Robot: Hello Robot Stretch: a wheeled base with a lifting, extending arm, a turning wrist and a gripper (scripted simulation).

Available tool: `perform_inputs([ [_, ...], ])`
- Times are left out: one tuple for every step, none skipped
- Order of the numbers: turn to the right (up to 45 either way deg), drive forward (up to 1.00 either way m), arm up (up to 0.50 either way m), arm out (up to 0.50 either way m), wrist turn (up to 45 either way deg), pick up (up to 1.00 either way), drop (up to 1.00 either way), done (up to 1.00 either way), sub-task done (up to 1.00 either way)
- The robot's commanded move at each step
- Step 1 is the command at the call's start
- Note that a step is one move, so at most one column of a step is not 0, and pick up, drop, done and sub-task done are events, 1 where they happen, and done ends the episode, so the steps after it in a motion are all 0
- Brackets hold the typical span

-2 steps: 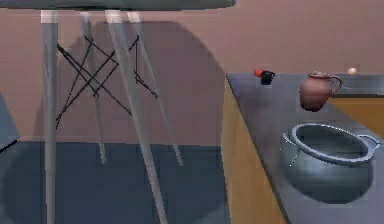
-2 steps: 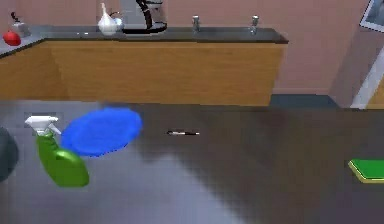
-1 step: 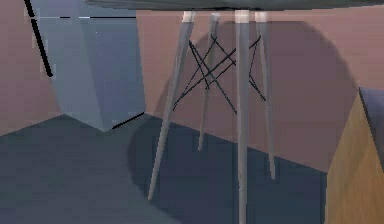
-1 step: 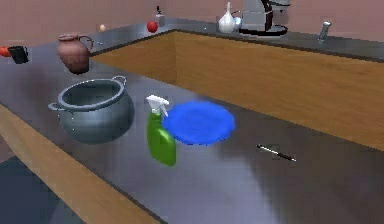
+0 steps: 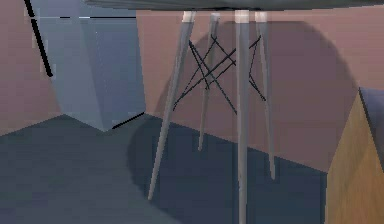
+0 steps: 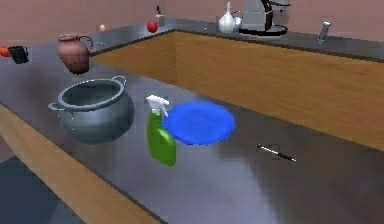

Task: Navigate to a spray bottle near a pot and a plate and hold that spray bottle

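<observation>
Forward view faces grey legs [image 5: 243, 120] nearby; side view overlooks counter [image 6: 300, 190]

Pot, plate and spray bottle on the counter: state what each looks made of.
Pot: grey metal, likely steel; dull sheen with soft highlights on its rim. Plate: glossy blue, ceramic or plastic; the look leaves it open. Spray bottle: green, probably plastic body, with a white trigger head.
</observation>
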Motion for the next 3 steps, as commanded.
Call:
perform_inputs([
  [0.0,0.00,0.38,0.00,0.0,0.00,0.00,0.00,0.00],
  [0.0,0.00,0.00,0.12,0.0,0.00,0.00,0.00,0.00],
  [0.0,0.00,0.00,0.02,0.0,0.00,0.00,0.00,0.00],
])
